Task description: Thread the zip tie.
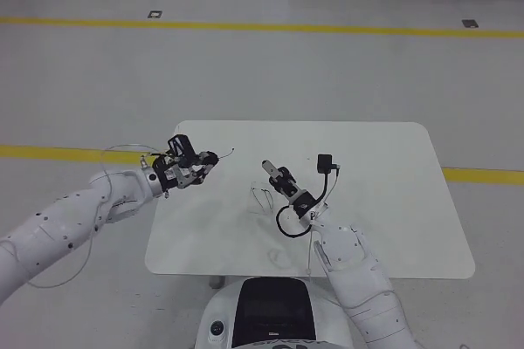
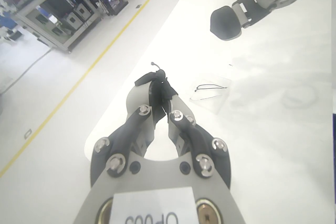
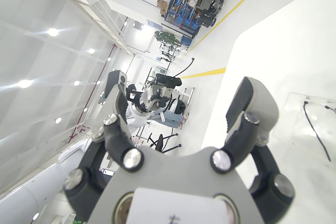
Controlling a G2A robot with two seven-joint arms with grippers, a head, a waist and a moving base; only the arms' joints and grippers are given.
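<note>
Zip tie (image 2: pixel 157 66) clamped in left end effector (image 2: pixel 162 84), tip protruding, right end effector (image 3: pixel 181 86) apart

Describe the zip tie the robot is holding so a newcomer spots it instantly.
Find the white table, then the left hand near its edge. The zip tie is the thin black strip pinched there, tip poking out; the other ties lie loose on a clear sheet.

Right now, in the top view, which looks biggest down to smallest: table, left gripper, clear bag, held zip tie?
1. table
2. left gripper, though it hangs nearer the camera
3. clear bag
4. zip tie, just a thin tail
</note>
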